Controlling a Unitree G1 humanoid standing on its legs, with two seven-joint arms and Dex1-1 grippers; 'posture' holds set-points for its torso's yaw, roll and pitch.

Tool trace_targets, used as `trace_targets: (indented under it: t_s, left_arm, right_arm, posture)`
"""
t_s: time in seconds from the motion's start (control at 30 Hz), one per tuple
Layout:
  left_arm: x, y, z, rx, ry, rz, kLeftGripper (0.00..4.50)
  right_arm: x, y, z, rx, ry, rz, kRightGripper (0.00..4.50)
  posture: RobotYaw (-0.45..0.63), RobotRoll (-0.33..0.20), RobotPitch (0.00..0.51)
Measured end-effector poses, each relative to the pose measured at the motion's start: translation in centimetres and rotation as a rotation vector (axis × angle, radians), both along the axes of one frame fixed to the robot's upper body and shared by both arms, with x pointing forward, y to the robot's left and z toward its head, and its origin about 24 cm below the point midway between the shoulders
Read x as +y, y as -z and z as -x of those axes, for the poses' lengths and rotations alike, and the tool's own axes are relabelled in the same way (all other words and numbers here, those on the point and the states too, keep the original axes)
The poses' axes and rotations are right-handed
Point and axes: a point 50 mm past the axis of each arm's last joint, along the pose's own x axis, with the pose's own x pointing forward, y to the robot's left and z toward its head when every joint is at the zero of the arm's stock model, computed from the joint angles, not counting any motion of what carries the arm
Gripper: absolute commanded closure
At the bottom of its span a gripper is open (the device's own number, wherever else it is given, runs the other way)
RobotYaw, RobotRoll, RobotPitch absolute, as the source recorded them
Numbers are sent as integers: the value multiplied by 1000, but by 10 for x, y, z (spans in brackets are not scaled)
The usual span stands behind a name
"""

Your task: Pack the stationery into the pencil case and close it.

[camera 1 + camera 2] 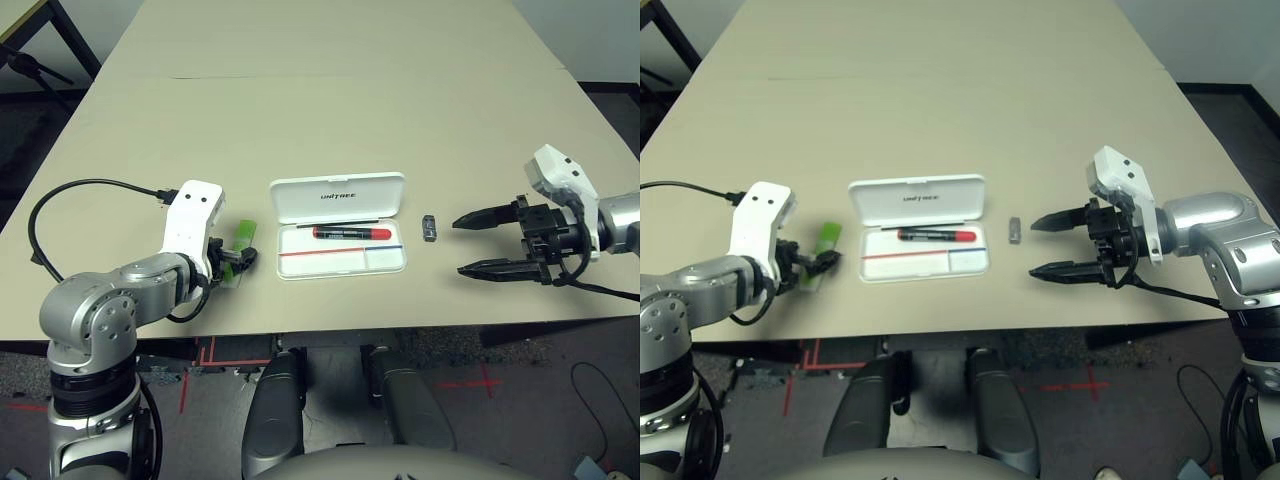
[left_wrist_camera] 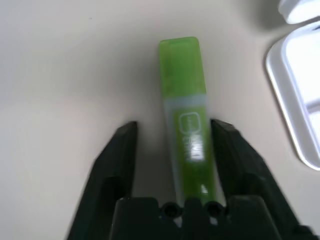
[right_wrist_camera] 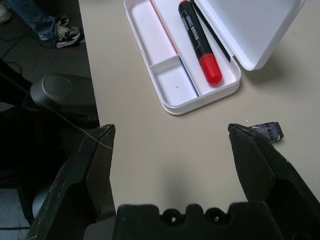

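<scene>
The white pencil case (image 1: 300,262) lies open at the table's middle, its lid (image 1: 338,197) folded back flat. A black marker with a red cap (image 1: 352,232) rests in the tray's far compartment. The lime-green highlighter (image 2: 185,100) lies on the table left of the case. My left gripper (image 2: 175,127) straddles it, open, with one finger close against its side and the other standing apart. A tiny dark grey clip piece (image 1: 429,227) sits just right of the case. My right gripper (image 1: 480,243) hovers open to the right of that piece, holding nothing.
A black cable (image 1: 60,195) loops on the table behind my left arm. The table's near edge (image 1: 400,330) runs just below the case. A person's shoes (image 3: 65,35) stand on the floor beyond that edge. Bare tabletop stretches behind the case.
</scene>
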Motion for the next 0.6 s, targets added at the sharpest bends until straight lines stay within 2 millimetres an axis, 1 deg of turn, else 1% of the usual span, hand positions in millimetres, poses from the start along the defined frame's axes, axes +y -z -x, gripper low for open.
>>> trace_targets:
  t_s: [0.07, 0.1, 0.3, 0.43, 0.6]
  left_arm:
    - [0, 0, 1, 7, 14, -11, 3226]
    - [0, 0, 1, 9, 18, -19, 3424]
    - [1, 0, 1, 18, 29, -46, 3419]
    - [6, -3, 2, 35, 63, -99, 3419]
    - [14, -12, 4, 53, 164, -153, 3419]
  right_arm:
    - [0, 0, 0, -1, -1, -1, 0]
    - [1, 0, 0, -2, -3, 0, 0]
    - [2, -1, 0, -7, -6, 0, 0]
    - [3, 0, 0, -9, -7, -6, 0]
    - [5, 2, -1, -9, -7, -7, 0]
  posture:
    - [-41, 0, 222]
    - [-41, 0, 222]
    - [-38, 0, 219]
    - [-35, 0, 218]
    - [-29, 0, 216]
